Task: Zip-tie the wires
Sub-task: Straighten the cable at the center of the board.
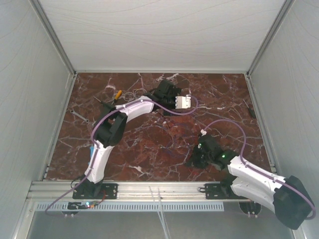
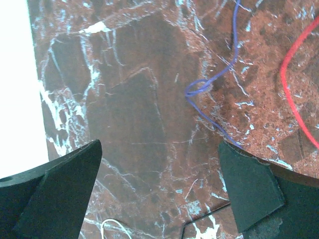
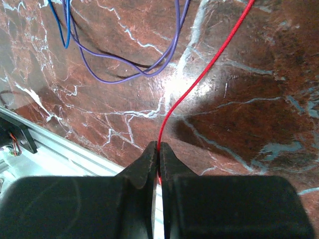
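Observation:
The wires are thin loose strands on the marble table. In the right wrist view a red wire runs up from my right gripper, which is shut on it. Purple loops and a blue strand lie beyond, to the left. My right gripper is low over the near right of the table. My left gripper is at the far middle. In the left wrist view it is open and empty above bare marble. A purple wire, a red wire and a white loop lie around it.
An orange-handled tool and faint white strands lie at the far left of the table. A thin metal tool lies near the left edge. A dark object sits at the right edge. An aluminium rail runs along the near edge.

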